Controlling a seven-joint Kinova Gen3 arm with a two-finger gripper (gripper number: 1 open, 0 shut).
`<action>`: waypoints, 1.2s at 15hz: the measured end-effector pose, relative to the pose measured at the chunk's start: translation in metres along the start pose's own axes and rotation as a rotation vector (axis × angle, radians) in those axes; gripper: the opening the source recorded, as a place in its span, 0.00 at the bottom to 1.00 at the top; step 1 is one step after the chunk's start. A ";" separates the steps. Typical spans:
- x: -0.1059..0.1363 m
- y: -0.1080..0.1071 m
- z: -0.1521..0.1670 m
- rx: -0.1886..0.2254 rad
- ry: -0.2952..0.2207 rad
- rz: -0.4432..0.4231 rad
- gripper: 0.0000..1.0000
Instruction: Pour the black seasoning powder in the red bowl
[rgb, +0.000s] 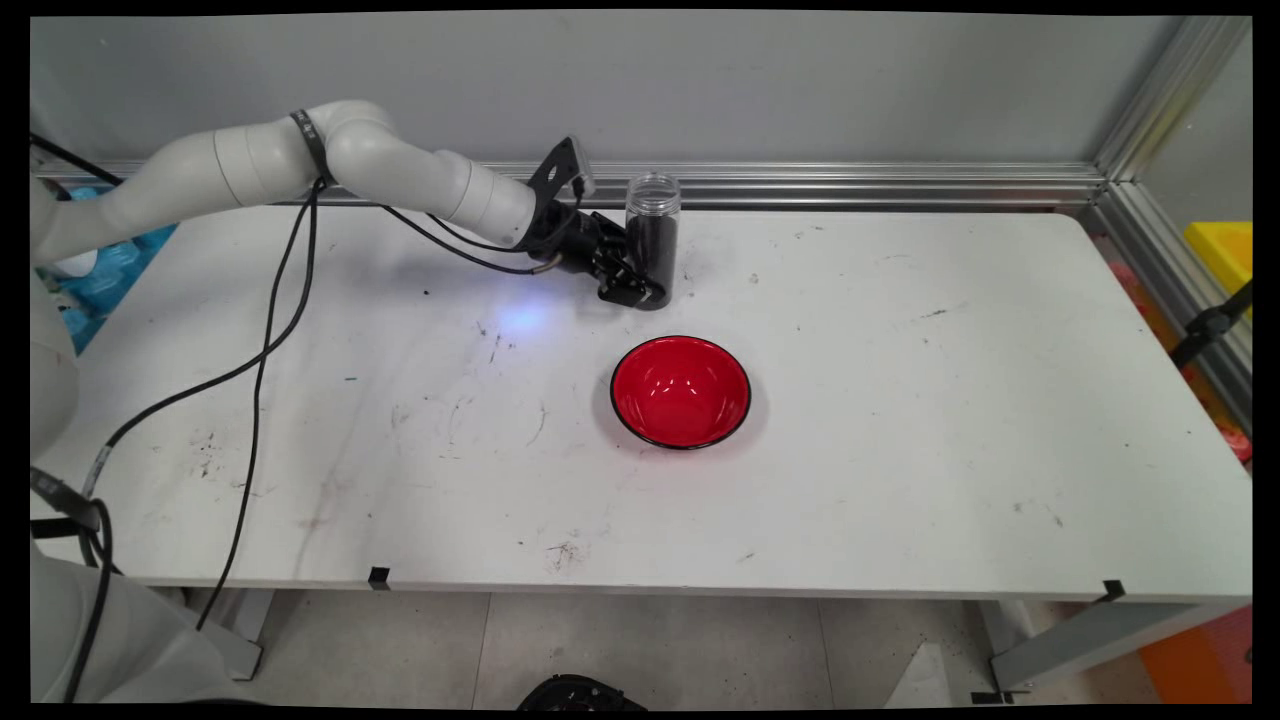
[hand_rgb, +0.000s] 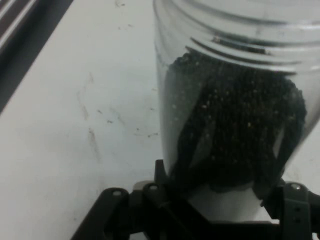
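Because I am the arm reaching in from the left, the white table (rgb: 900, 450) spreads out beneath me as the biggest thing here, scuffed with grey marks and small dark specks. Behind it runs a plain grey wall (rgb: 800, 80), with an aluminium rail (rgb: 880, 185) along the table's far edge. Black cables (rgb: 262, 360) hang from me and trail down over the left part of the table.

Next in size is a red bowl (rgb: 681, 391) with a thin black rim, sitting upright near the middle of the table. I can see nothing in it.

Just beyond the bowl, toward the wall, stands a clear plastic jar (rgb: 652, 240), upright, with a threaded neck and no lid on it. It is filled most of the way with fine black grains (hand_rgb: 235, 135).

My gripper (rgb: 640, 285) is low at the jar's base, slanting down toward the table. My two black fingers (hand_rgb: 272, 170) are clamped on the jar's lower half, one pressed against each side, and the jar fills the space between them.
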 end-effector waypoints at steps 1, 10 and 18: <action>0.004 0.000 -0.004 0.000 0.003 -0.001 0.00; 0.041 0.012 -0.040 0.018 0.031 0.034 0.00; 0.066 0.033 -0.067 0.048 0.036 0.251 0.00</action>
